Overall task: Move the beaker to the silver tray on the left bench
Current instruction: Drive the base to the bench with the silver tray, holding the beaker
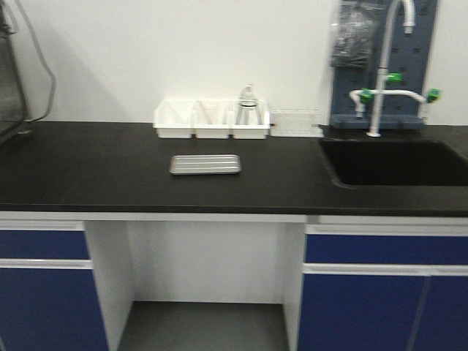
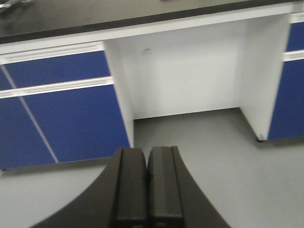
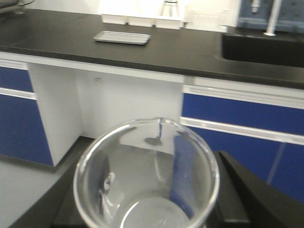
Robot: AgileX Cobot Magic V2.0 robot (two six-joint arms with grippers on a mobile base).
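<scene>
The beaker [image 3: 118, 185], clear glass with a round rim and a small pour lip, fills the bottom of the right wrist view. My right gripper [image 3: 148, 192] is shut on it, with a black finger against each side. It hangs in front of the bench and above the level of the worktop. The silver tray [image 1: 205, 164] lies flat and bare on the black left bench [image 1: 88, 172]; the right wrist view has the silver tray [image 3: 122, 37] at top left, far from the beaker. My left gripper [image 2: 147, 154] is shut on nothing and faces the cupboards. Neither gripper shows in the front view.
A white divided organiser [image 1: 212, 121] holding a glass bottle [image 1: 248, 106] stands behind the tray. A black sink [image 1: 395, 162] with a white tap [image 1: 380, 73] is at the right. Blue cupboards [image 1: 365, 292] flank an open knee space [image 1: 205, 278]. Metal equipment [image 1: 9, 80] sits far left.
</scene>
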